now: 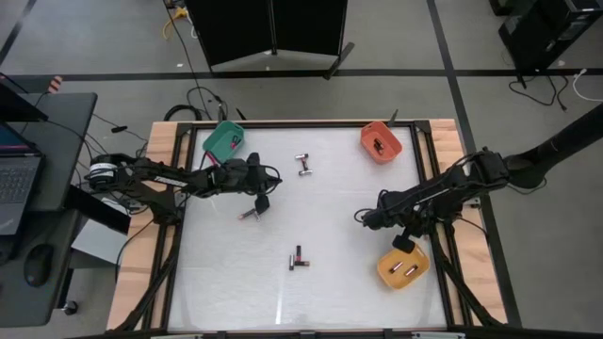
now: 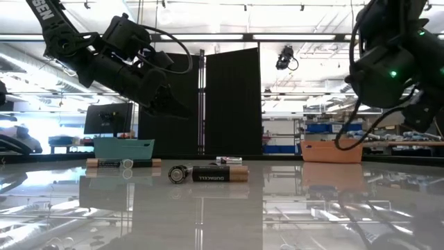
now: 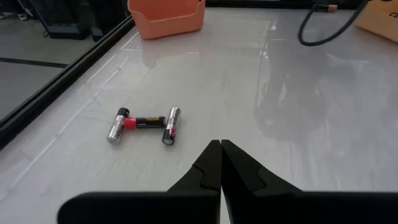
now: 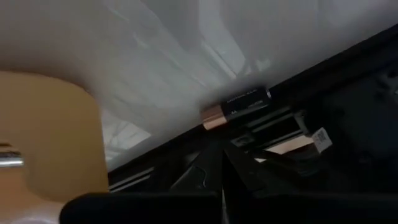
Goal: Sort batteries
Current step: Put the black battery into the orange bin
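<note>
Small batteries lie in groups on the white table: a far group (image 1: 303, 165), a near group (image 1: 299, 257) and a left group (image 1: 250, 215). My left gripper (image 1: 262, 200) hovers shut just above and beside the left group. In its wrist view (image 3: 221, 149) the far group (image 3: 144, 123) lies ahead. My right gripper (image 1: 405, 243) is shut over the far rim of the yellow bin (image 1: 402, 266), which holds two batteries. In the right wrist view (image 4: 221, 155) a black battery with a copper end (image 4: 236, 107) lies past the tips, by the table's dark right rail.
The teal bin (image 1: 224, 141) stands at the table's far left and the orange bin (image 1: 381, 141) at the far right, with dark batteries inside. Wooden boards and a black rail (image 1: 438, 188) frame the table. A desk with a laptop (image 1: 19, 179) stands to the left.
</note>
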You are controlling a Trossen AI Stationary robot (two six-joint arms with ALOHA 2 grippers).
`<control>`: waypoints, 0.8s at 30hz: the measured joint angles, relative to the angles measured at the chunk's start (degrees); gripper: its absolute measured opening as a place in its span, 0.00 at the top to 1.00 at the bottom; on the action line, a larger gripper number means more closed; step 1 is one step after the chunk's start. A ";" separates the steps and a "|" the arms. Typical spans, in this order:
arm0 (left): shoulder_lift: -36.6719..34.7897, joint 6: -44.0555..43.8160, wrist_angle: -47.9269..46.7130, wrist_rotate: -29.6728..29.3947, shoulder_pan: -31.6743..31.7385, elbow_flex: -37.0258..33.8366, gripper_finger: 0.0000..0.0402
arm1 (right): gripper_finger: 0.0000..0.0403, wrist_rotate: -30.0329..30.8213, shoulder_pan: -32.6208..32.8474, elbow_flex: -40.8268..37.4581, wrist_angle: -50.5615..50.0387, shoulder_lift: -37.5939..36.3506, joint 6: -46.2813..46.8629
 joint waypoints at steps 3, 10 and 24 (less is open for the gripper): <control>0.00 0.23 0.11 -0.02 0.00 0.00 0.97 | 0.98 0.00 0.77 0.60 -0.02 2.16 -2.53; -0.01 0.52 0.25 -0.24 0.00 0.00 0.97 | 0.98 -0.83 -1.79 3.20 0.03 10.45 -11.56; -0.01 1.90 -0.34 -0.70 0.00 0.00 0.97 | 0.98 -0.39 -9.02 5.69 -0.99 20.79 -26.90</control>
